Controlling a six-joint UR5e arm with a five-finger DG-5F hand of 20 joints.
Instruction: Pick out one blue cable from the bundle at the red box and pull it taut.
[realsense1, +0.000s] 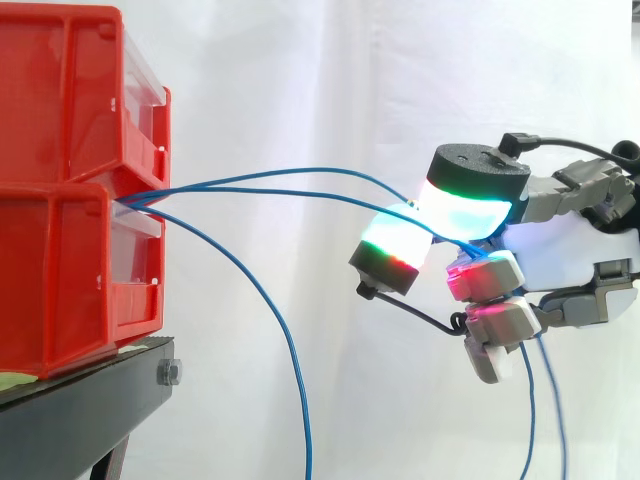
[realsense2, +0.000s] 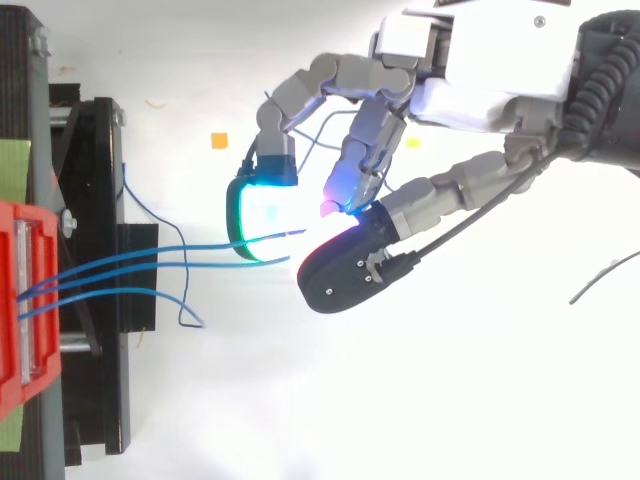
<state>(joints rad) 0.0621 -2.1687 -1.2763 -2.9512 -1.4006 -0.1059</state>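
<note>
Two red bins (realsense1: 60, 250), stacked on a black stand (realsense1: 70, 420), well apart from the hand (realsense1: 560, 250), out beyond its fingertips. White curtain (realsense1: 300, 80) behind.

Hand level with the seam between the bins. Fingers curled, glowing pads (realsense1: 465, 205) pressed together on blue cable.

Three blue cables (realsense2: 110, 270) out of that seam:
- Upper strand (realsense1: 300, 170) and lower strand (realsense1: 300, 192): led across the gap into the pinch. Clamped singly or as a pair: not determinable.
- Third cable (realsense1: 270, 305): loose, drooping away below the hand, untouched.

Loose blue tails (realsense1: 529, 400) hanging beneath the palm.

Status, as judged:
- Reach and grasp: complete.
- Separation of a single cable: doubtful, with two strands at the pads.
- Tensioning: not complete. Upper strand arched, lower strand gently bowed, neither drawn straight.

Remaining, as judged: shed the extra strand if caught, then draw the hand away from the bins until straight. Risk of slip through the pads under load, given so thin a cable.
</note>
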